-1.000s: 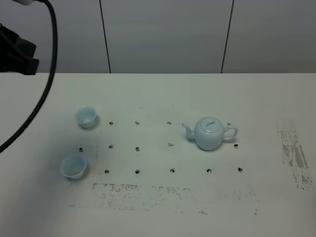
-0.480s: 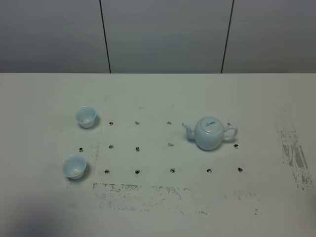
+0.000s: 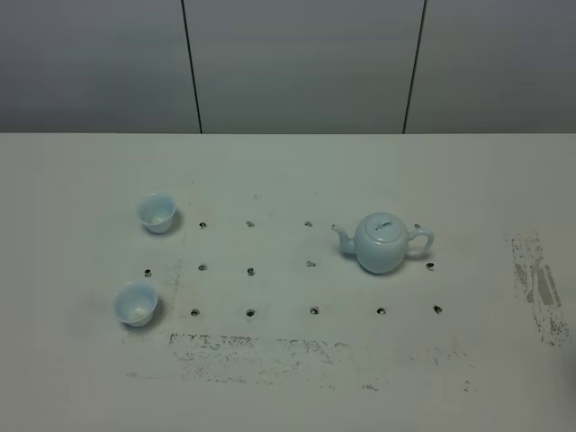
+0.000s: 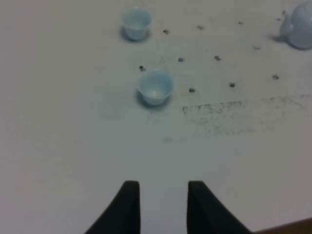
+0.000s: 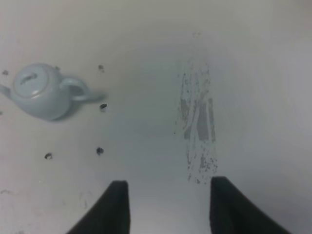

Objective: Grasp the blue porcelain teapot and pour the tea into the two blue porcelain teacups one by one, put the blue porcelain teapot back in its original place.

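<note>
The blue porcelain teapot [image 3: 382,243] stands upright on the white table, right of the middle, with its spout to the left and its handle to the right. The two blue porcelain teacups stand upright at the left, the far one [image 3: 157,212] and the near one [image 3: 137,302]. Neither gripper shows in the exterior view. My left gripper [image 4: 163,187] is open and empty, well short of the near cup [image 4: 155,87] and the far cup [image 4: 136,23]. My right gripper [image 5: 169,185] is open and empty, apart from the teapot [image 5: 41,95].
Small dark dots [image 3: 250,270] lie in rows across the table's middle. Scuffed dark patches mark the front [image 3: 243,346] and the right side [image 3: 538,286]. A grey panelled wall [image 3: 297,63] stands behind. The table's edge [image 4: 292,226] shows near my left gripper.
The dark arm and cable at the exterior view's upper left one second ago are out of view. The teapot and cups stand where they were.
</note>
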Available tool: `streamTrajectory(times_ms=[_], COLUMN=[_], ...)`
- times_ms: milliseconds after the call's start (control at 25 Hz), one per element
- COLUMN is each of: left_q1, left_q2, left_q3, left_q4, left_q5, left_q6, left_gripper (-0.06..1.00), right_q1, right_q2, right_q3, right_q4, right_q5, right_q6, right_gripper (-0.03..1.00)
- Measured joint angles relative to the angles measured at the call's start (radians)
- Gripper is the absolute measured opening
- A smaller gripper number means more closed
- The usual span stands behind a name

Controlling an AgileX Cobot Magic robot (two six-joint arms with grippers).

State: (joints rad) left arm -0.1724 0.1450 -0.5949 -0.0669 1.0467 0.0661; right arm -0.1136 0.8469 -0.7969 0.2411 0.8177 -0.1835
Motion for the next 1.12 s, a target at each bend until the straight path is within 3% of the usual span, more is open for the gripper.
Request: streamTrajectory(times_ms=[280,720,1000,1120], left_q1=[0.000,0.000,0.134,0.145], left_q2=[-0.117,-0.148,-0.149,-0.149], left_q3=[0.130,0.137,0.137,0.137], left_q4=[0.001,0.002,0.002,0.002], left_q5=[0.021,0.022,0.022,0.022], left_q6=[0.046,0.052,0.052,0.052], left_gripper=[0.30,0.30,0.30,0.30], right_q1=[0.000,0.000,0.000,0.000], right_q2=[0.000,0.000,0.000,0.001], right_q3=[0.000,0.000,0.012,0.013], right_q4=[0.007,0.029,0.049,0.063], right_q5=[0.002,0.003,0.001,0.001], right_q6=[0.000,-0.022,-0.037,-0.049], right_gripper=[0.39,0.39,0.39,0.39])
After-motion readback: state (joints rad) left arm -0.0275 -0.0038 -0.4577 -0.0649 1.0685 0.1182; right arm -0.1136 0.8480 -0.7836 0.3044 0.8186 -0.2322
